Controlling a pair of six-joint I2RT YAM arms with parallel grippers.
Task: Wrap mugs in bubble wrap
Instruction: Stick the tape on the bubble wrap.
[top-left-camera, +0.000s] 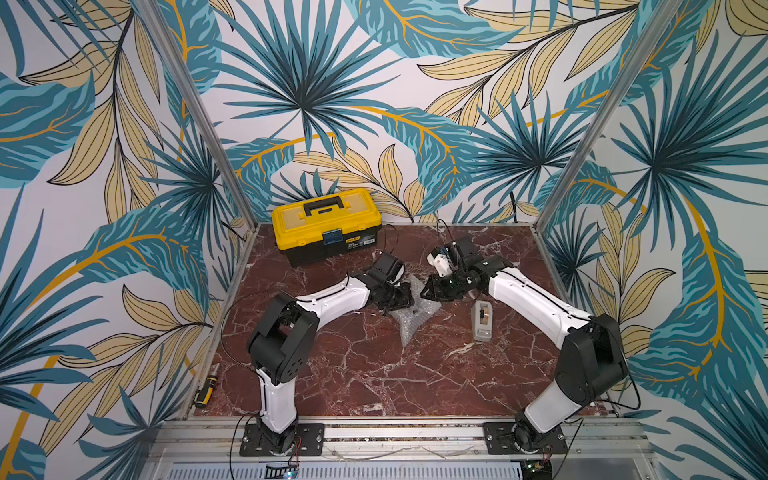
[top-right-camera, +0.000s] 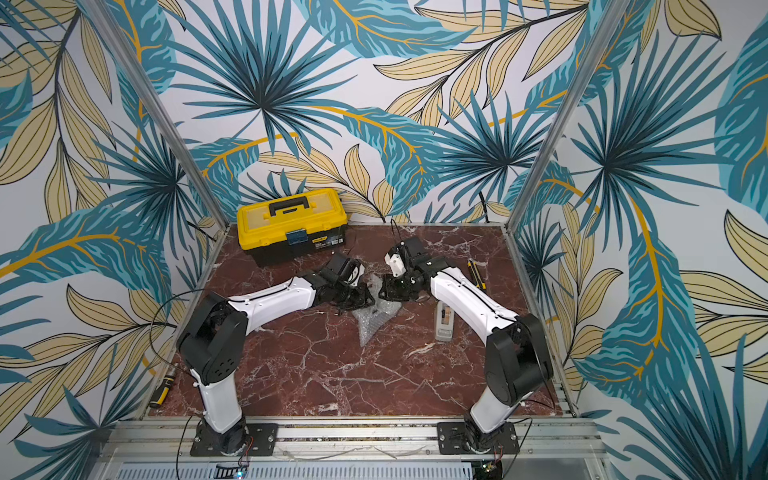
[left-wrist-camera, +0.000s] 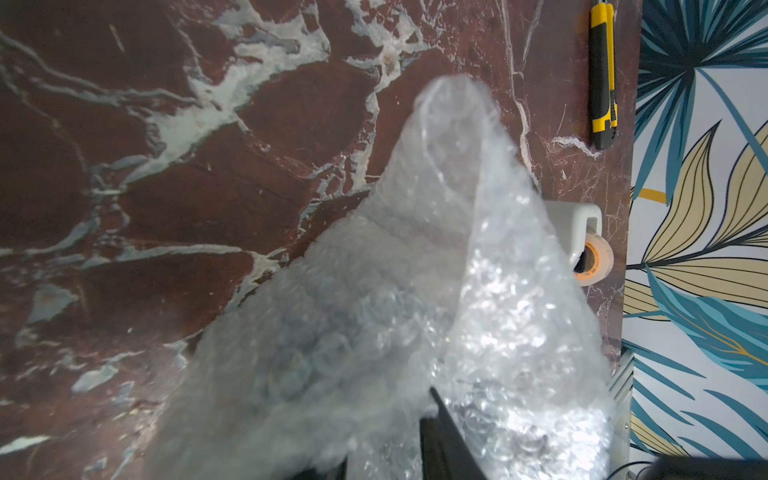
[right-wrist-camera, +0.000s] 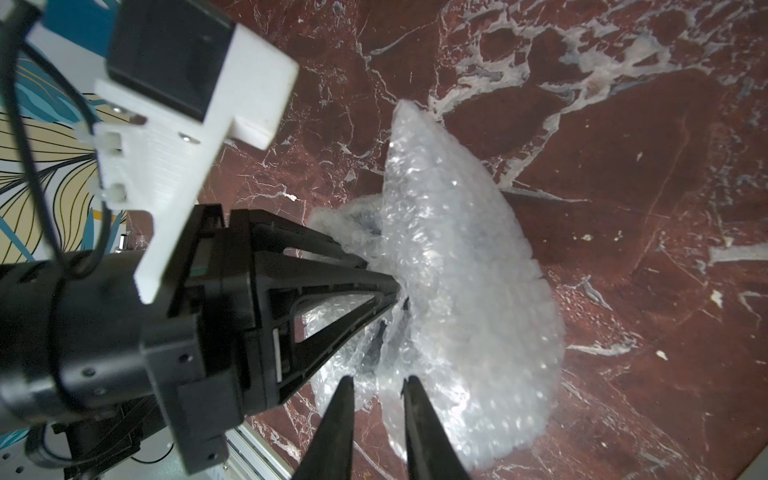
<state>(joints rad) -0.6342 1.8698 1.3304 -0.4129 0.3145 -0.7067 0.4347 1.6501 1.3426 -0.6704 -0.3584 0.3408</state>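
The clear, crinkly sheet of bubble wrap (right-wrist-camera: 457, 270) lay bunched into a humped bundle near the middle of the red-brown marble tabletop (right-wrist-camera: 644, 166), between the two arms. The small dark blue mug could not be made out plainly; I judged that it sat inside the folds, which would explain the hump. The black two-fingered left gripper (right-wrist-camera: 382, 276) reached in low from one side with its tips buried in the gathered edge, probably to pin the fold over the mug. The plastic hid whether it pinched or merely pressed, so I could not tell. The black right gripper (right-wrist-camera: 378, 382) met the bundle from the opposite side. Its fingers (right-wrist-camera: 345, 415) were narrowly parted with a gap between them, tips at the wrap's edge and clamping nothing, likely poised for a fresh hold. The grey-white tape dispenser (top-left-camera: 482, 322) stood near the bundle on the right arm's side, handy for sealing. The yellow plastic toolbox (top-left-camera: 326, 224) sat well apart by the back wall, out of the way.
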